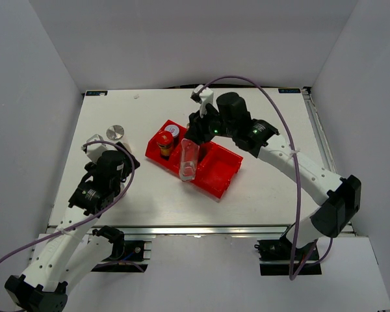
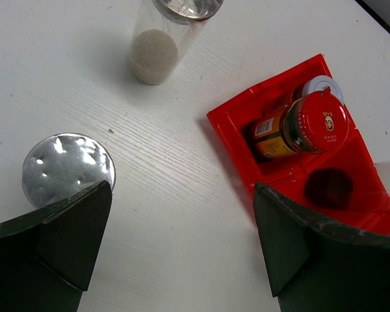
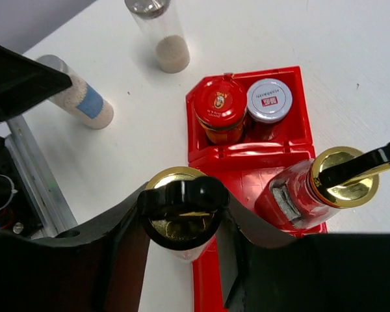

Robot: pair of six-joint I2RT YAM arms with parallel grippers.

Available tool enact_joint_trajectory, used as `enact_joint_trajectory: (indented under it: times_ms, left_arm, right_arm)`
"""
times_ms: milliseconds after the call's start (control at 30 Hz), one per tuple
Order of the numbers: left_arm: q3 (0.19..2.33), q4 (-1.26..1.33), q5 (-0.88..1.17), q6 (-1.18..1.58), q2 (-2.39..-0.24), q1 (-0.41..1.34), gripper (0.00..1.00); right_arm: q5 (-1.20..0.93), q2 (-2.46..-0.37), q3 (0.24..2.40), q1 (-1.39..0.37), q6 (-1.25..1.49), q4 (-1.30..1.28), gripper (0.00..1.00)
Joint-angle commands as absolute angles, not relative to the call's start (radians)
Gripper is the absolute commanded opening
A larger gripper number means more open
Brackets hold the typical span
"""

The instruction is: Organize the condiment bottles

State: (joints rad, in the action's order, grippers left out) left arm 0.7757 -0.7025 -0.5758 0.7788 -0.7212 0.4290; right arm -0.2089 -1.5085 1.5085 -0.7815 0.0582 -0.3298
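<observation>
On the bench (image 1: 266,195), item by item:

1. Right claw (image 3: 183,198): I am clamping it on the neck of a gold-topped bottle (image 3: 181,229), one finger pressing on each side. The bottle is hanging at the long wall of the red bin (image 3: 260,155). I cannot tell whether its base is sitting inside.
2. Second gold-topped bottle (image 3: 343,182): it is standing in the bin, in the compartment next to the jars.
3. Red-lidded jar (image 3: 221,104) and white-capped jar (image 3: 269,101): they are sitting side by side, touching, and sharing the end compartment.
4. Left claw (image 2: 182,190): I am holding it spread wide over the bench, just beside the bin's end.
5. Silver-capped shaker (image 2: 66,168): it is standing just beside one finger of that claw.
6. Second shaker (image 2: 157,45): it is standing farther off, apart from the bin.
</observation>
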Motion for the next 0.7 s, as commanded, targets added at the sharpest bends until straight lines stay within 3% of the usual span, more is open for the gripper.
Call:
enact_joint_trajectory:
  times_ms: [0, 200, 400, 667]
  left_arm:
    - [0.767, -0.698, -0.586, 0.779, -0.718, 0.426, 0.98]
    - [0.767, -0.704, -0.592, 0.782, -0.721, 0.428, 0.98]
    - [0.767, -0.706, -0.595, 0.784, -0.726, 0.428, 0.98]
    - [0.769, -0.706, -0.603, 0.787, -0.733, 0.428, 0.98]
  right_arm:
    - [-0.173, -1.491, 1.505, -0.787, 0.037, -0.146, 0.0]
    - [-0.137, -1.502, 1.493, -0.792, 0.049, -0.094, 0.0]
    - [0.081, -1.513, 1.479, -0.801, 0.061, -0.037, 0.0]
    - [0.091, -1.508, 1.373, -0.81, 0.109, 0.038, 0.0]
